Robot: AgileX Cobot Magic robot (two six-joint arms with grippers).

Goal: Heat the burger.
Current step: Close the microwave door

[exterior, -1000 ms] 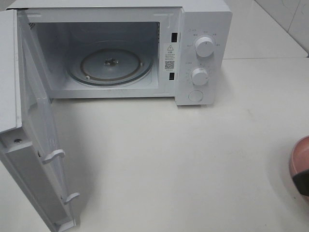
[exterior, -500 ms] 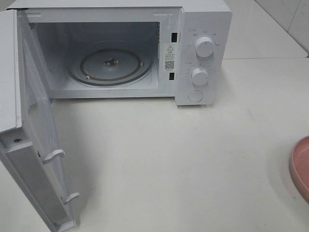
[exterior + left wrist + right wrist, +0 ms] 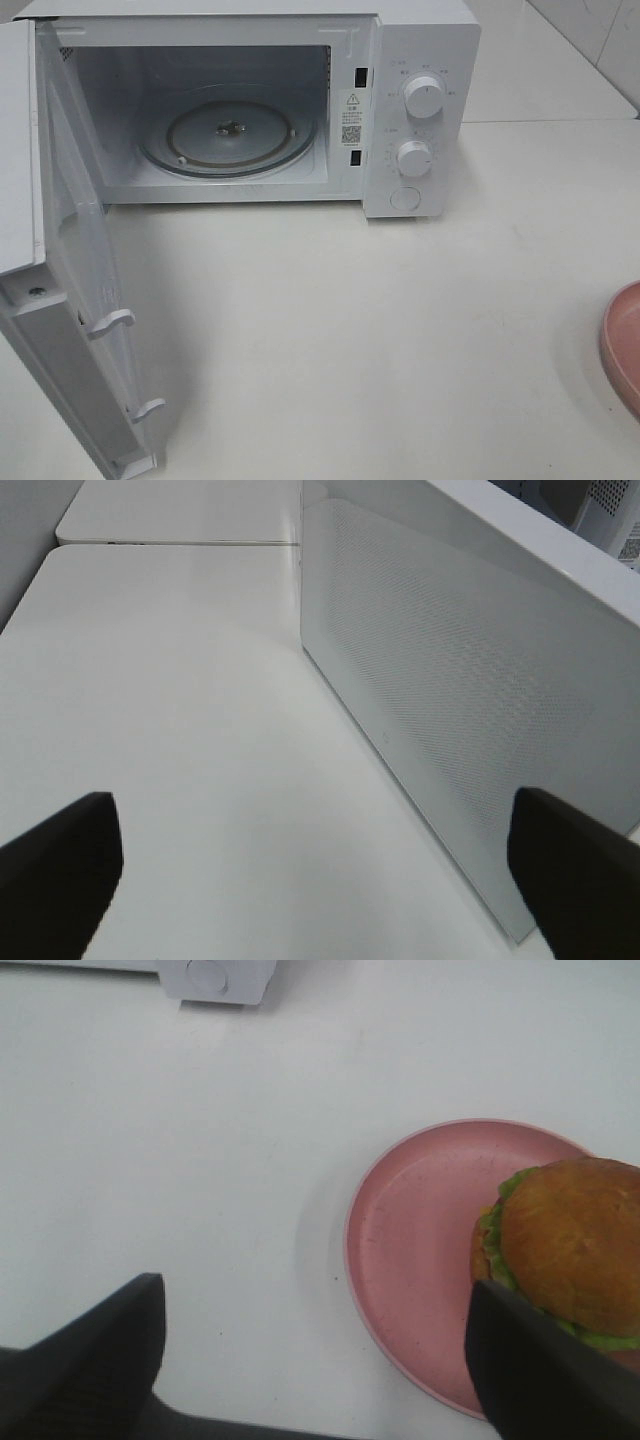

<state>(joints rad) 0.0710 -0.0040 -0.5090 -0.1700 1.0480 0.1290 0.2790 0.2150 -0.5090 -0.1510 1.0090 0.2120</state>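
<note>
The burger (image 3: 570, 1245), with a glossy brown bun and green lettuce frill, sits on the round pink plate (image 3: 420, 1250); it shows only in the right wrist view. My right gripper (image 3: 315, 1360) is open and empty, hovering just short of the plate, with one finger (image 3: 540, 1370) beside the burger. The plate's edge (image 3: 625, 345) shows at the right border of the exterior view, where the burger and both grippers are out of frame. My left gripper (image 3: 320, 880) is open and empty, facing the outer face of the microwave door (image 3: 450, 680).
The white microwave (image 3: 420, 40) stands at the back of the white table, with its door (image 3: 70, 300) swung fully open to the left and the glass turntable (image 3: 230, 135) bare. Its control panel corner (image 3: 215, 978) shows in the right wrist view.
A dark part of my right gripper showed over the pink plate at the right edge of the exterior view one second ago; it has withdrawn out of frame. Nothing else moved.
</note>
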